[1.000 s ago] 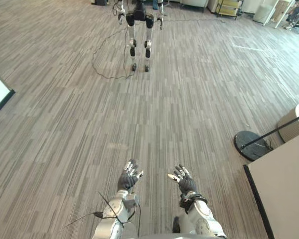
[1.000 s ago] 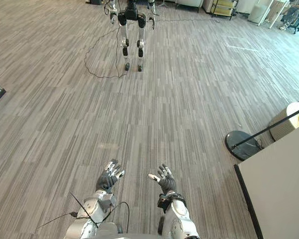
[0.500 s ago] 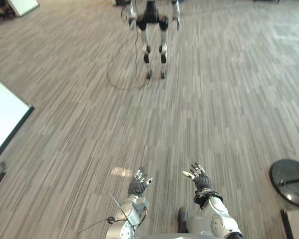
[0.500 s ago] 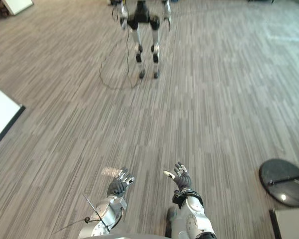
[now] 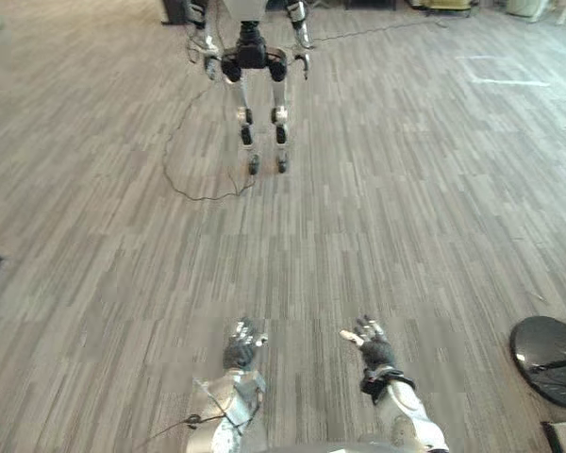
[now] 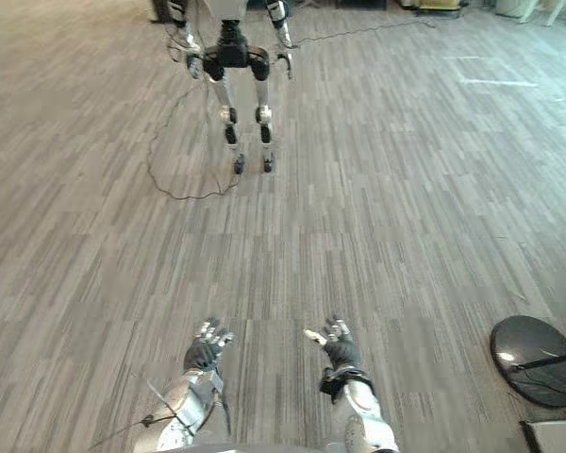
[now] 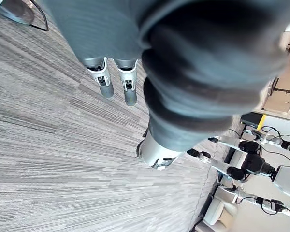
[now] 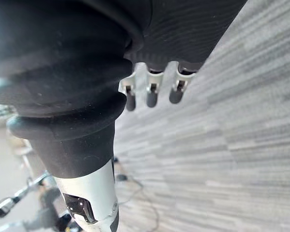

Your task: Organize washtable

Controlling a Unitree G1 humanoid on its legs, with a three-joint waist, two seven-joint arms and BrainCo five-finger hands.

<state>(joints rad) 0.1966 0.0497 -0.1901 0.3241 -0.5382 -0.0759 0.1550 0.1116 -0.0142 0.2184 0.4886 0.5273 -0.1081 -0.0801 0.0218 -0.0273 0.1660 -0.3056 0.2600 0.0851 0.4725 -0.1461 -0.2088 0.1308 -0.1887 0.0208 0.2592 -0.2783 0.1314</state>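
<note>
1. Hands first: the left hand point(image 5: 241, 345) and the right hand point(image 5: 370, 342) hover side by side over the striped grey carpet point(image 5: 406, 208), at about 6 o'clock in the head views. Both have fingers spread and relaxed, palms roughly down and inward, and hold nothing. The right wrist view shows straight dark-tipped fingers point(image 8: 152, 96) with bare carpet past them.

2. Washtable: no washtable and none of its things can be picked out in these views, so how far the organizing stands cannot be judged. A pale slab corner point(image 6: 557, 436) peeks in at about 4 o'clock; whether it belongs to the washtable, I cannot tell.

3. Surroundings: another humanoid robot point(image 5: 252, 66) stands at 12 o'clock, well away, with a black cable point(image 5: 191, 179) looping on the carpet beside its feet. A dark round stand base point(image 5: 550, 360), with a thin pole rising from it, lies at about 4 o'clock, near the slab corner.

4. Risks, as I judge them:
 - Walking or turning toward 4 o'clock could catch a foot on the round base or knock the pole, since it sits low and near the edge of sight.
 - Heading toward 12 o'clock risks snagging the looped cable or crowding the other robot.
 - With nothing of the task in sight, any reach made now would close on air; the work surface needs to be in view before the hands commit.
</note>
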